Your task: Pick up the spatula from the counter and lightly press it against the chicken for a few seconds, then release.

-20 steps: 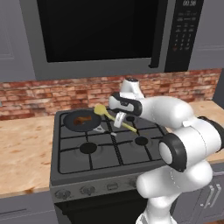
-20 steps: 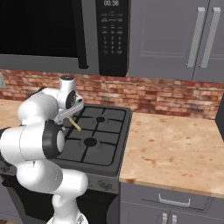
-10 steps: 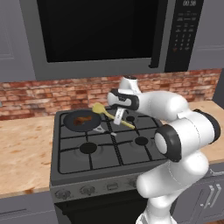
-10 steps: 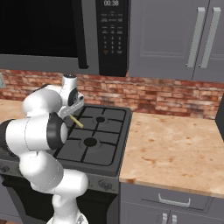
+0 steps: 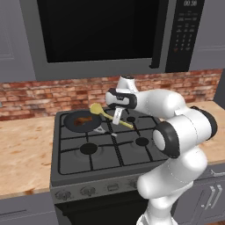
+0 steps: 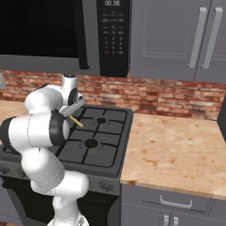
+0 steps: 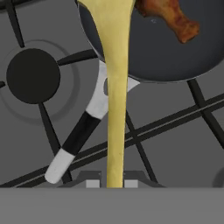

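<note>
Hand view first: your pincer [image 7: 114, 183] is closed tight on the middle of the long yellow wooden spatula [image 7: 116, 87]. The spatula sticks straight out ahead of the pincer. Its wide end hangs over the near rim of the round dark frying pan [image 7: 175, 57]. The brown piece of chicken [image 7: 168, 15] lies in the pan, ahead of the pincer and off to one side of the wide end. I cannot tell if they touch. The spatula looks light and stiff, so it should push without bending. You hold it near the middle, but it may twist. Press softly. High above the pincer, the grey microwave [image 5: 94, 30] has small clock numbers that look like 00:38. Its buttons are too small to read.
</note>
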You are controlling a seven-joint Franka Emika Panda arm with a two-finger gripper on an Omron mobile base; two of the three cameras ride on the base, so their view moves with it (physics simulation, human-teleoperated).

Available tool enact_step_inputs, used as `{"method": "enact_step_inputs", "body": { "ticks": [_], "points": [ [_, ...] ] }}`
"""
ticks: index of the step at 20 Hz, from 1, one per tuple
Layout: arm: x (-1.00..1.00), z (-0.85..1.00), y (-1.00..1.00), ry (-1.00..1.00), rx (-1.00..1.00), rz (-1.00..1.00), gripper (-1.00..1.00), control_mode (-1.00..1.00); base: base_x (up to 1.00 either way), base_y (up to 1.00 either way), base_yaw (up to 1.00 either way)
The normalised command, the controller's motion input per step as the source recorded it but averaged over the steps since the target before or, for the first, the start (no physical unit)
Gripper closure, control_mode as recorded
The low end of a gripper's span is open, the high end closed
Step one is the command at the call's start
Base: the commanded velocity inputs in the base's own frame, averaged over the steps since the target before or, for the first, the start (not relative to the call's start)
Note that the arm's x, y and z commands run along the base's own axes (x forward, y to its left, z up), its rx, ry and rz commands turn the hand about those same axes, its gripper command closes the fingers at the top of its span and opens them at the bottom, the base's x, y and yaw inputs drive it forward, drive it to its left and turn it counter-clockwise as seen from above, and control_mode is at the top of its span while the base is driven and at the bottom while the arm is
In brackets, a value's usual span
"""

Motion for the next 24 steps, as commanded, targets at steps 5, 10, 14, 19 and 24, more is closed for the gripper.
{"method": "enact_step_inputs", "body": {
  "ticks": [5, 10, 14, 19, 24],
  "points": [
    [0.1, -0.12, 0.01, 0.0, 0.0, 0.03, 1.0, -1.0, 0.0, 0.0, 0.0],
    [0.13, -0.02, 0.0, 0.0, 0.0, 0.04, 1.0, -1.0, 0.0, 0.0, 0.0],
    [0.16, 0.0, 0.01, 0.0, 0.0, 0.04, 1.0, -1.0, 0.0, 0.0, 0.0],
    [0.18, 0.0, 0.04, 0.0, 0.0, 0.02, 1.0, -1.0, 0.0, 0.0, 0.0],
    [0.15, -0.04, 0.05, 0.0, -0.02, 0.01, 1.0, -1.0, 0.0, 0.0, 0.0]
  ]
}}
